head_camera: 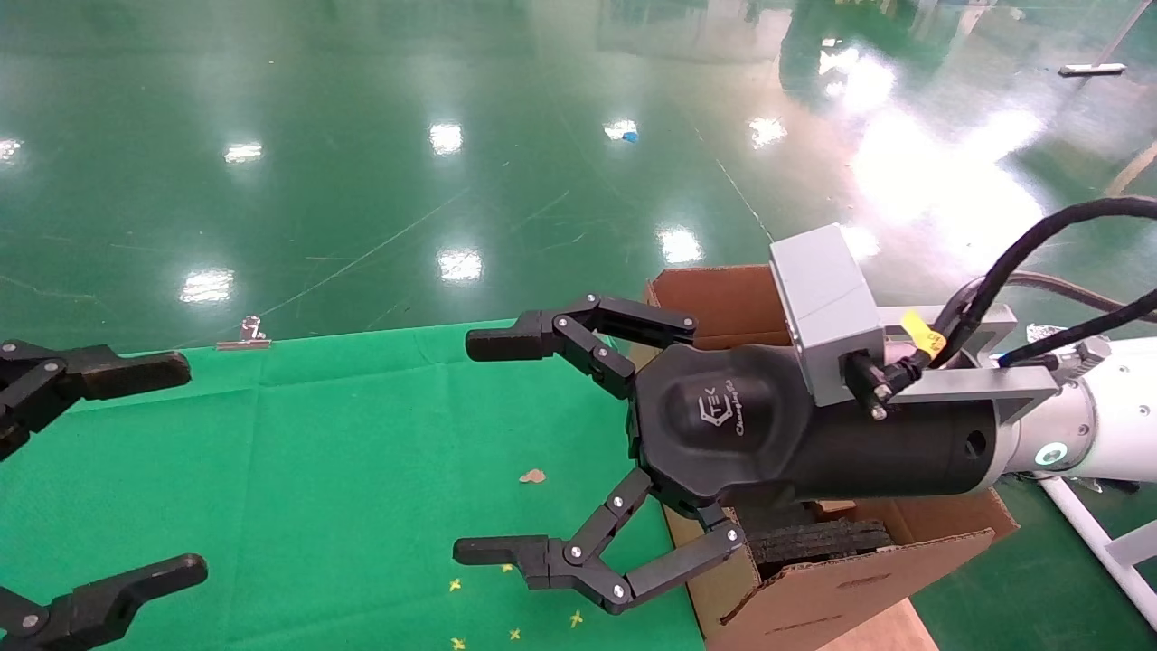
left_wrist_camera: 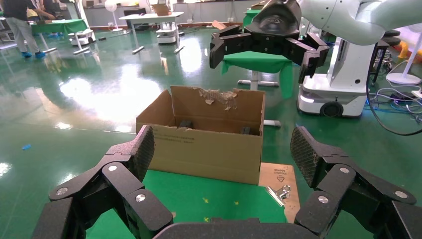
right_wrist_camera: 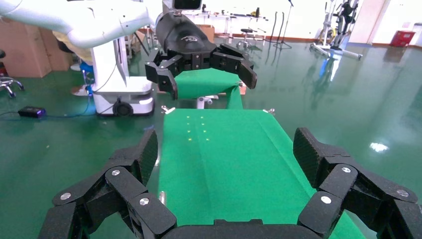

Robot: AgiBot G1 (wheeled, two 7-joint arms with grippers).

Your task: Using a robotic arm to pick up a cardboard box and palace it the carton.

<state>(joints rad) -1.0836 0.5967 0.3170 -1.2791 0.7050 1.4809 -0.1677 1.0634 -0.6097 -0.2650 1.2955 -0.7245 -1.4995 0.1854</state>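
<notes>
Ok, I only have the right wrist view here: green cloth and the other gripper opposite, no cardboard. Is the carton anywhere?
Observer: Yes. In the head view the carton stands at the green cloth's right edge, under the right gripper.
Operator: Anything inside it?
Observer: Black foam padding shows inside.
Operator: And the small cardboard box?
Observer: A bit of it shows inside the carton, by the black foam; the left wrist view shows the left gripper's fingers open and empty.

Bright green cloth (head_camera: 316, 470) flecked with tiny yellow specks (head_camera: 513, 635); plain brown carton (head_camera: 813, 588) with black foam padding (head_camera: 813, 540); glossy dark green floor (head_camera: 362, 136).
</notes>
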